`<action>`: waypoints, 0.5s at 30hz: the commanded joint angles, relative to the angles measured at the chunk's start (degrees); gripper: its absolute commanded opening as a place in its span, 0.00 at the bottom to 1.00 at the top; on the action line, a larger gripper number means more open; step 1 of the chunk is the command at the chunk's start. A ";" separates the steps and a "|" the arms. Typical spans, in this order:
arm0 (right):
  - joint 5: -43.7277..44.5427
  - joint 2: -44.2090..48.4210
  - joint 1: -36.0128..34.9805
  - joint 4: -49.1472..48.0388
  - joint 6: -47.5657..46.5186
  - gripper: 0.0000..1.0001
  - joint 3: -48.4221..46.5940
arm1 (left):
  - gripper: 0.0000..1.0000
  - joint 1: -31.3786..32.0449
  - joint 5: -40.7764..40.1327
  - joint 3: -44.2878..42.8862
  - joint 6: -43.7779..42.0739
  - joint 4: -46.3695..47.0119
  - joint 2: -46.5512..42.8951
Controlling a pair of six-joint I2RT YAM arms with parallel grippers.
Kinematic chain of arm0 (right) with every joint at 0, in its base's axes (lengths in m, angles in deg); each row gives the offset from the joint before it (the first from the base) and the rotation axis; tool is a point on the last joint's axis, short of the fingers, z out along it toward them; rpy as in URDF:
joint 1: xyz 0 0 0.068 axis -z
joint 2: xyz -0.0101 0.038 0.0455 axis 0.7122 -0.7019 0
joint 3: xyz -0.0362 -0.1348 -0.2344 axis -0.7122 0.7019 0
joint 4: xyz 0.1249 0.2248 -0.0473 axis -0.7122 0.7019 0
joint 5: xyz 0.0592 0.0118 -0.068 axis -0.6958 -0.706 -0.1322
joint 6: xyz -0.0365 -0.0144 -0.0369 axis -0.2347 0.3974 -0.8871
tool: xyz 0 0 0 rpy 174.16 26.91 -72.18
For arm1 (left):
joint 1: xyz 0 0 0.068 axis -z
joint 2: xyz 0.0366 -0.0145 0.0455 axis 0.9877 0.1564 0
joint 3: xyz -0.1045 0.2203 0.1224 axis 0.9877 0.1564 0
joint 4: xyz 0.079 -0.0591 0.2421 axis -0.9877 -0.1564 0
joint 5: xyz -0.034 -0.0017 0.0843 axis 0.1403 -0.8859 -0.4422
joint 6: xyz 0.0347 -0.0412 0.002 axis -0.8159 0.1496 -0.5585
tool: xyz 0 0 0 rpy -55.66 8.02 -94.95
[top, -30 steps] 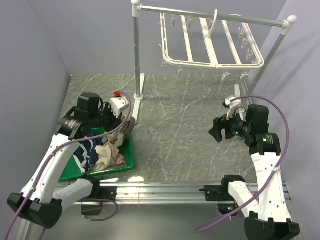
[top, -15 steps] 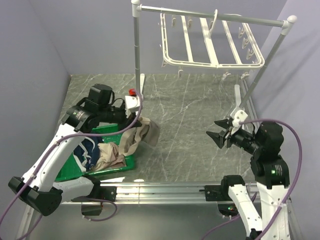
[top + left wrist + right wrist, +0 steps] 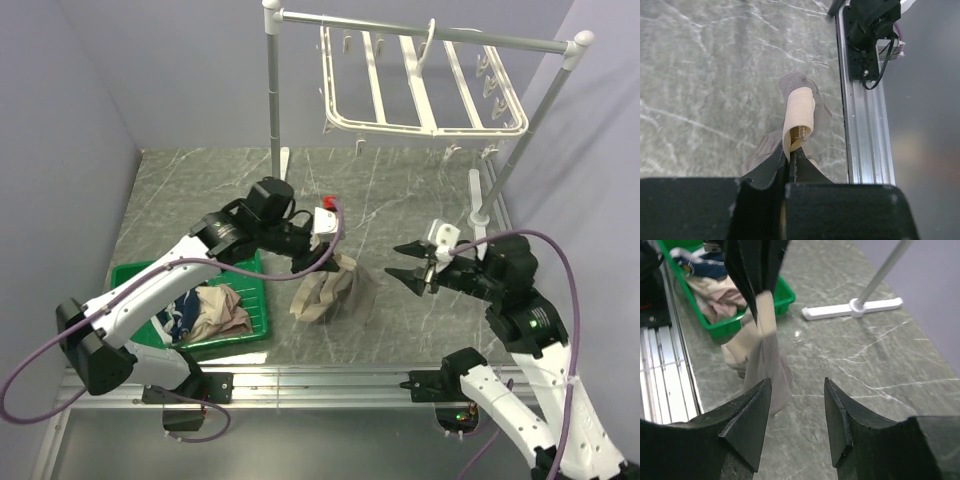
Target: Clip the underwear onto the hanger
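My left gripper (image 3: pixel 322 262) is shut on the waistband of the taupe underwear (image 3: pixel 335 292), which hangs from it over the middle of the table. In the left wrist view the beige waistband (image 3: pixel 799 120) sticks out from between my closed fingers (image 3: pixel 771 167). My right gripper (image 3: pixel 408 259) is open and empty, a short way right of the underwear. In the right wrist view the underwear (image 3: pixel 765 365) hangs just beyond my open gripper (image 3: pixel 797 390). The white hanger (image 3: pixel 420 80) hangs from the rack pole at the back, its clips dangling.
A green basket (image 3: pixel 255 325) at the front left holds a navy garment (image 3: pixel 175 310) and a pinkish-beige garment (image 3: pixel 218 312). The white pole rack (image 3: pixel 272 110) stands at the back, its feet on the table. An aluminium rail (image 3: pixel 330 380) runs along the near edge.
My left gripper has lifted the underwear out of the basket and carried it right to the table's middle. My right gripper has swung left and higher, toward the underwear, and stays open.
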 commanded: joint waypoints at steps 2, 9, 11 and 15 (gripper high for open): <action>5.74 -4.98 -6.59 -3.05 -3.94 0.54 -1.03 | 0.02 2.86 -0.19 -2.17 3.11 7.01 3.07; 9.08 -9.82 -13.71 -4.72 -5.87 0.53 0.73 | 0.02 3.31 1.74 -2.97 3.47 9.12 6.94; 9.52 -9.91 -14.15 -5.33 -6.83 0.52 2.83 | 0.02 3.31 1.74 -2.35 3.29 9.74 6.85; 10.04 -9.91 -15.03 -7.88 -6.58 0.51 4.77 | 0.02 3.31 2.62 -2.18 2.06 8.95 7.99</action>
